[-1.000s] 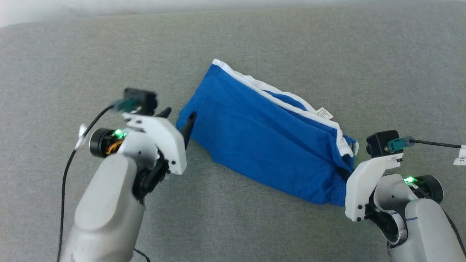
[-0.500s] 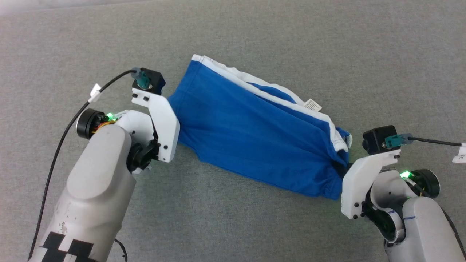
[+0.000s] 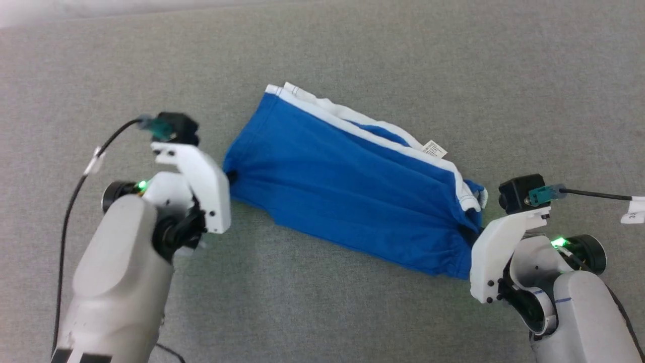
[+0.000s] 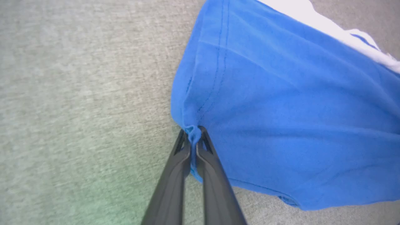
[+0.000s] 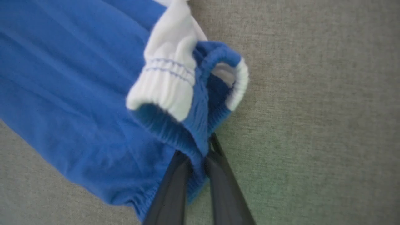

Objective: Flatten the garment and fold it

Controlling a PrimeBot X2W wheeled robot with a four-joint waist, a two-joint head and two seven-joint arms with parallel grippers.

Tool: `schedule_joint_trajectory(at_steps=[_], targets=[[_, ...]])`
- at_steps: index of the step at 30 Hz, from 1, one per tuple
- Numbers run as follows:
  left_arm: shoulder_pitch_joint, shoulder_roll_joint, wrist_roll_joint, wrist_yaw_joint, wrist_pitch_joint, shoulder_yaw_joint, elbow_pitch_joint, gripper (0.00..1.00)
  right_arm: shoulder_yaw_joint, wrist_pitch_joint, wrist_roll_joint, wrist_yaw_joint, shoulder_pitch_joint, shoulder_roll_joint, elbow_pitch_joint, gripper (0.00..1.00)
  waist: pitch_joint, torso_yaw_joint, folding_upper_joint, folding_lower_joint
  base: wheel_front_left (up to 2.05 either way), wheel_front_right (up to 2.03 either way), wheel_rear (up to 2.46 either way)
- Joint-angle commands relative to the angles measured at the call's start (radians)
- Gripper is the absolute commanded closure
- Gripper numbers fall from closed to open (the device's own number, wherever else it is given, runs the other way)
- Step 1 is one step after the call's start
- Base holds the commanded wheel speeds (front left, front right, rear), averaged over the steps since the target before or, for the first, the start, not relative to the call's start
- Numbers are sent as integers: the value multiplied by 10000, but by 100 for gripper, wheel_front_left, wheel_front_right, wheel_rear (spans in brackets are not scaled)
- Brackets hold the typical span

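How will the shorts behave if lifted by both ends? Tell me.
Likely floppy: the shorts bunch into a pinch at the left gripper and wrinkle between the ends, so the middle would probably sag. Probably light: thin cloth, held by fingertip pinches. The gathered waistband at the right gripper looks thicker, so may slip less.

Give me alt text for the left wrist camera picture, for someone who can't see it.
The left pincer is shut on a bunched fold at the stitched edge of bright blue athletic shorts, which lie on a grey fabric surface. White trim runs along the shorts' far edge at upper right.
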Motion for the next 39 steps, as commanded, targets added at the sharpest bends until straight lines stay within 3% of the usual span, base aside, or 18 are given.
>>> schedule_joint_trajectory(at_steps=[1, 6, 14, 19, 25, 26, 27, 28, 29, 35, 39], targets=[[354, 157, -110, 145, -111, 170, -3, 100, 65, 47, -59, -17, -120, 5, 60, 100, -110, 64, 0, 0, 0, 0, 0], [1448, 152, -741, 323, -761, 848, -1016, 100, 69, 425, -313, -17, -168, -25, 53, 100, -420, 349, 0, 0, 0, 0, 0], [3747, -196, -1361, 827, -1130, 1287, -3198, 100, 289, 1429, 242, -17, -223, -1152, -169, 100, -818, 891, 0, 0, 0, 0, 0], [5076, -289, -1357, 1248, -1039, 1233, -4315, 100, 524, 1910, 581, -17, -547, -1932, -71, 100, -984, 1114, 0, 0, 0, 0, 0], [5914, -622, -1503, 1403, -703, 806, -4817, 100, 850, 2123, 801, -17, -933, -2400, 335, 100, -1104, 1384, 0, 0, 0, 0, 0], [5963, -684, -1544, 1421, -660, 757, -4833, 100, 922, 2108, 811, -17, -976, -2432, 406, 89, -1115, 1408, 0, 0, 0, 0, 0], [5988, -719, -1552, 1439, -632, 714, -4844, 82, 968, 2105, 830, -17, -998, -2449, 480, 56, -1125, 1437, 0, 0, 0, 0, 0], [6003, -740, -1552, 1461, -600, 678, -4839, 25, 999, 2096, 848, -17, -1015, -2459, 545, 0, -1134, 1459, 0, 0, 0, 0, 0], [6008, -750, -1560, 1476, -570, 657, -4835, 0, 1028, 2060, 861, -17, -1030, -2461, 595, 0, -1144, 1469, 0, 0, 0, 0, 0], [5891, -602, -1431, 1625, -800, 865, -5056, 0, 1078, 1789, 1003, -17, -879, -2362, 612, 0, -1279, 1395, 0, 0, 0, 0, 0], [5566, -329, -991, 1647, -1886, 1364, -5446, 0, 643, 1399, 957, -17, -603, -2045, 206, 0, -1366, 1262, 0, 0, 0, 0, 0]])
